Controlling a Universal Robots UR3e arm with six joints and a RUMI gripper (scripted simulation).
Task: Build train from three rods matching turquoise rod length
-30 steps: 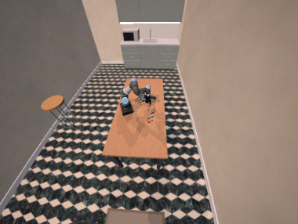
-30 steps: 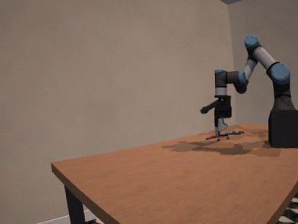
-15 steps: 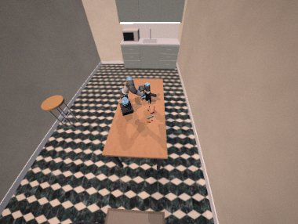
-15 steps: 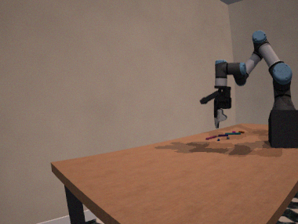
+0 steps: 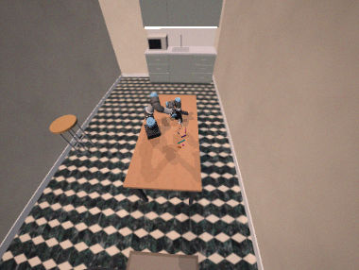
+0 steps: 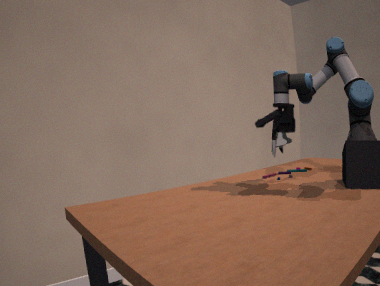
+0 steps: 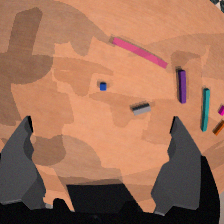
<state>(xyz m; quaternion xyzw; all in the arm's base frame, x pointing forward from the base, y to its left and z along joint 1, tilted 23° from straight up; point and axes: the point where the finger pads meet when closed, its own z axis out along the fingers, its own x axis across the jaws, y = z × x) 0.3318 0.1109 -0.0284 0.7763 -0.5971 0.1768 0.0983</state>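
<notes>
Small, stiff rods: grip across the sides

The gripper (image 5: 179, 122) (image 6: 278, 153) (image 7: 100, 117) hangs above the table (image 5: 162, 177) (image 6: 165, 220) (image 7: 75, 107), fingers wide apart, holding nothing. Blue (image 5: 179, 128) (image 6: 278, 178) (image 7: 103, 86) and grey (image 5: 179, 133) (image 6: 290, 176) (image 7: 141, 109) lie separate; purple (image 5: 183, 136) (image 6: 284, 173) (image 7: 182, 86) lies beyond grey, between pink (image 5: 185, 130) (image 6: 269, 175) (image 7: 140, 52) and turquoise (image 5: 181, 142) (image 6: 297, 171) (image 7: 205, 110). Those first three would make the length.

All look light and rigid, likely to skid or turn if nudged. Pinch grey and purple mid-length across their long sides, leaving the ends free. Blue offers little to hold: centre it carefully, sides parallel to the pads, and release gently.

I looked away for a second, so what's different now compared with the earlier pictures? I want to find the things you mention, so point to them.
The arm (image 5: 161, 108) (image 6: 345, 70) has moved up, carrying its jaws from low by the rods to well above the table (image 5: 161, 165) (image 6: 200, 220) (image 7: 110, 150). The jaws are open now; whether they let anything go, I can't tell. The rods show no clear shift, and the stool (image 5: 63, 124) stayed put.
</notes>
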